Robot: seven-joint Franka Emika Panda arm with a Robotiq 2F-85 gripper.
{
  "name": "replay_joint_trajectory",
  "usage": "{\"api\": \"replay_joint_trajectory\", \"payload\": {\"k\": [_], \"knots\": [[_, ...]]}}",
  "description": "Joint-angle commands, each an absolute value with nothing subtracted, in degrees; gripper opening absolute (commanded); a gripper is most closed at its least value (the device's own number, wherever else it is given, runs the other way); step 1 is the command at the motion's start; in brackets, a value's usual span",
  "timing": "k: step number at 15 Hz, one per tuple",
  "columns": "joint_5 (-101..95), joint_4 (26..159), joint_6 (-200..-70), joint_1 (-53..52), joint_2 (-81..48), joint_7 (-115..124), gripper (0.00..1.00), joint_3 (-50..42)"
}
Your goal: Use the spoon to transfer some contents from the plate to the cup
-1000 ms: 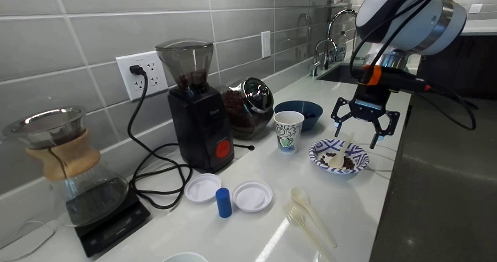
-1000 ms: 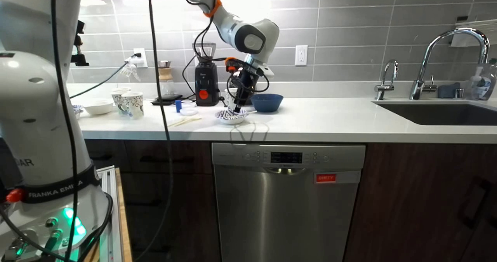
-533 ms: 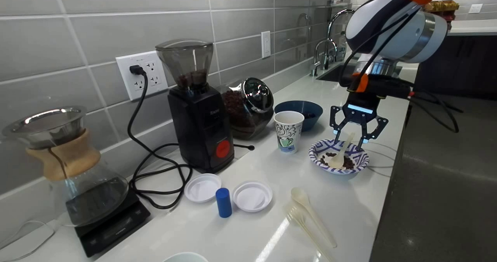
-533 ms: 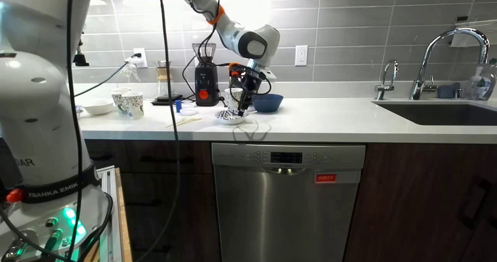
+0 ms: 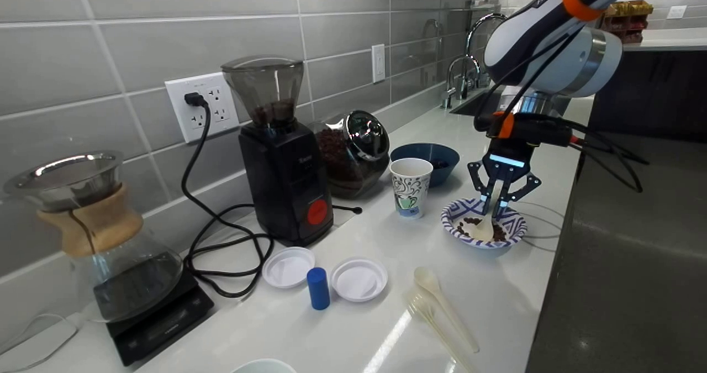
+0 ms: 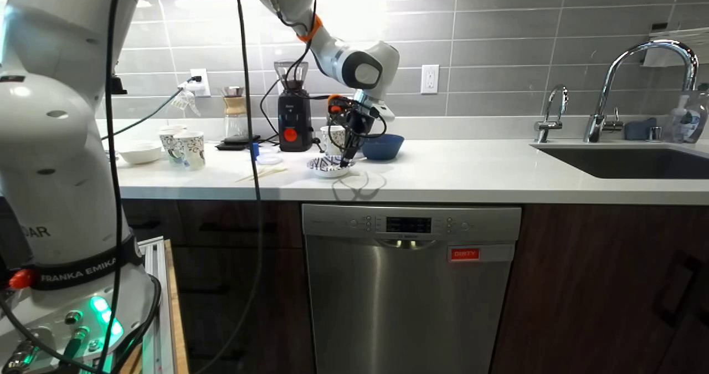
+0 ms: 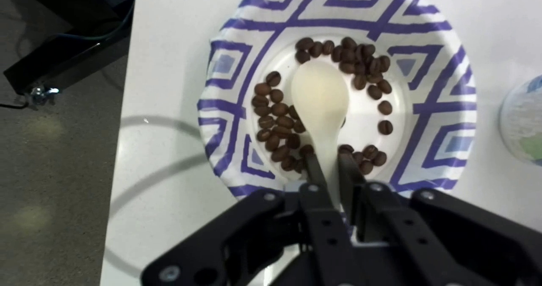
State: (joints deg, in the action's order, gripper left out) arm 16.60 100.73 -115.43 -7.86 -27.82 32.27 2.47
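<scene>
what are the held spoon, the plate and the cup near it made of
Held spoon: probably plastic, soft sheen, even cream colour.
Plate: likely coated paper; its printed rim looks slightly glossy.
Cup: seems paper, fairly matte; opaque wall with printed swirls.

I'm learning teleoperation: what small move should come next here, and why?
Probably nudge the cream plastic spoon sideways into the brown oval coffee beans to scoop some: the black two-fingered claw is shut on the spoon's handle, its head carries no visible beans, and they lie around it on the round blue-and-white patterned plate.
</scene>
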Motion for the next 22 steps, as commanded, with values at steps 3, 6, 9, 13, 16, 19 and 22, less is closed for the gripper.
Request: {"api": "replay_joint_trajectory", "payload": {"k": [3, 6, 9, 13, 16, 19, 22], "knots": [[14.28, 100.59, -116.14, -10.3, -26.91, 36.12, 0.03, 1.99], [13.02, 103.06, -117.65, -11.91, -23.98, 39.42, 0.03, 1.83], [10.71, 105.5, -120.59, -13.29, -21.3, 45.04, 0.03, 1.35], [9.71, 104.44, -122.39, -12.19, -21.81, 46.3, 0.14, 2.4], [9.35, 106.27, -123.5, -12.11, -20.12, 47.08, 0.03, 2.19], [8.63, 106.24, -124.88, -12.78, -21.07, 49.35, 0.03, 1.97], [7.39, 106.06, -126.13, -13.49, -21.98, 51.65, 0.03, 1.67]]}}
